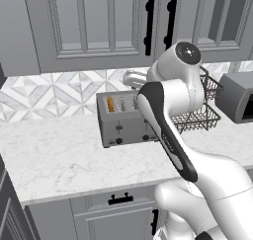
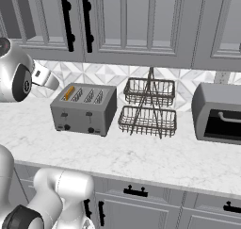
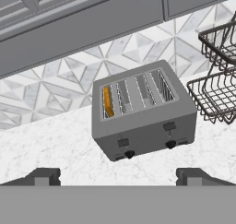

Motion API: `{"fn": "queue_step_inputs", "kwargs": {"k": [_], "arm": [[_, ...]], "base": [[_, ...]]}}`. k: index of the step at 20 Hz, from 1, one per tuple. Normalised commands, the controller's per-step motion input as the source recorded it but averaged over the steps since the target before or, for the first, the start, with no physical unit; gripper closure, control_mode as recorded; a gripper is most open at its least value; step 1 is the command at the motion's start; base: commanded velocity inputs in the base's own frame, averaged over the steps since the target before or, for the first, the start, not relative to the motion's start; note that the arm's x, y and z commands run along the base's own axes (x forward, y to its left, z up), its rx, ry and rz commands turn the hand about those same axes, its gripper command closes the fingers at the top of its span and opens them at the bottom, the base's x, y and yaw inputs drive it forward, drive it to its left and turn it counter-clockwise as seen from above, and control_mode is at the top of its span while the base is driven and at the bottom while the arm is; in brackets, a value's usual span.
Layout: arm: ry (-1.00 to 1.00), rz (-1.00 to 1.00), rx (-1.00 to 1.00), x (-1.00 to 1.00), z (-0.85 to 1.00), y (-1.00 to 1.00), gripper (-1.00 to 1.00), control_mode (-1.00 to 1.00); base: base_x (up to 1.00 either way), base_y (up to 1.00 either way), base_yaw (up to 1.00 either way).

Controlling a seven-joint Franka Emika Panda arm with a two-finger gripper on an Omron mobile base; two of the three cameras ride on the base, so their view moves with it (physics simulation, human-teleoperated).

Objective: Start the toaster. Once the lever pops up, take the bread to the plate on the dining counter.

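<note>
The grey four-slot toaster (image 1: 129,123) (image 2: 84,109) (image 3: 144,114) stands on the marble worktop against the tiled wall. The bread (image 1: 110,104) (image 2: 69,92) (image 3: 108,102) sits edge-up in its leftmost slot, orange from above. The lever (image 1: 119,128) (image 2: 64,115) (image 3: 122,142), the left black tab on the front, is near the top of its travel. My gripper (image 3: 119,177) hovers above and in front of the toaster, open, with nothing between its fingertips (image 3: 44,176). The plate and the dining counter are out of view.
A two-tier wire basket rack (image 2: 148,108) (image 1: 200,116) (image 3: 216,80) stands just right of the toaster. A grey box oven (image 2: 218,114) (image 1: 238,98) is further right. Wall cabinets (image 2: 122,20) hang overhead. Bare marble worktop (image 1: 54,155) lies in front and to the left.
</note>
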Motion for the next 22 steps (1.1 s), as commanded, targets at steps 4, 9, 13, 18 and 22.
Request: {"fn": "queue_step_inputs", "kwargs": {"k": [4,9,13,18,22], "arm": [[0.0,0.0,0.0,0.0,0.0,0.0,-1.0,-1.0],[0.0,0.0,0.0,0.0,0.0,0.0,-1.0,-1.0],[0.0,0.0,0.0,0.0,0.0,0.0,-1.0,-1.0],[0.0,0.0,0.0,0.0,0.0,0.0,-1.0,-1.0],[0.0,0.0,0.0,0.0,0.0,0.0,-1.0,-1.0]], "base": [[0.0,0.0,0.0],[0.0,0.0,0.0],[0.0,0.0,0.0],[0.0,0.0,0.0],[0.0,0.0,0.0]]}}
